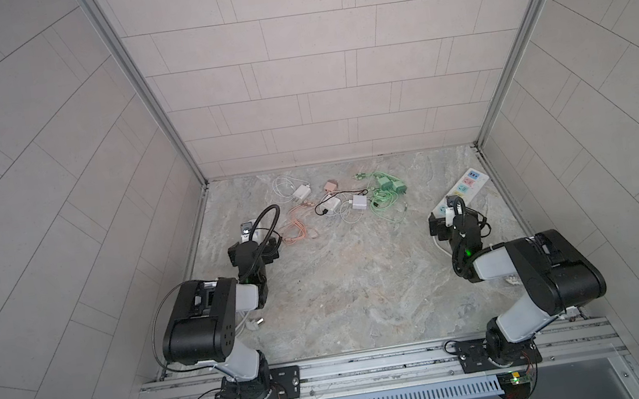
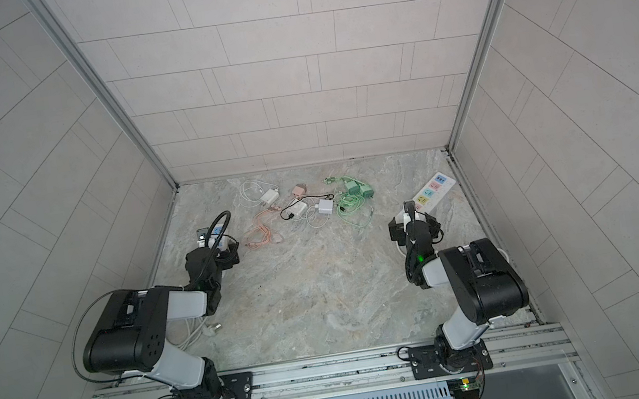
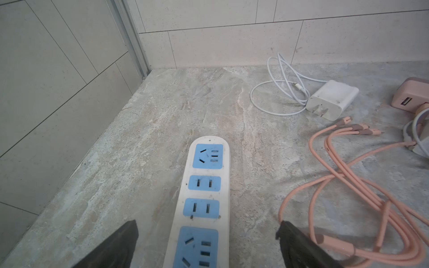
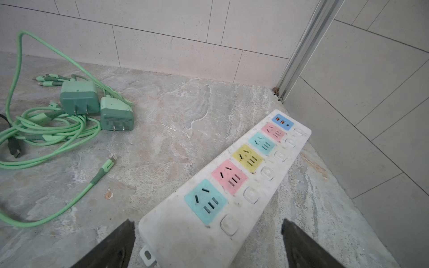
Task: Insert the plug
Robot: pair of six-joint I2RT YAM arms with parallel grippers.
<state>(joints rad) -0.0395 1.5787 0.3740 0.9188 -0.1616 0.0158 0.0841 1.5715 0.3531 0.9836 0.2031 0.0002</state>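
A white power strip with blue sockets lies on the stone table, and my left gripper hangs open just above its near half, one finger on each side. My right gripper is open over the near end of a second white strip with pastel sockets, at the right in both top views. Loose plugs lie at the back: a white charger, a pink charger, a white cube and two green chargers. Neither gripper holds anything.
A pink multi-head cable coils right beside my left gripper's finger. Green cables sprawl around the green chargers. Another white plug with its cord lies under the left arm. Tiled walls enclose the table on three sides.
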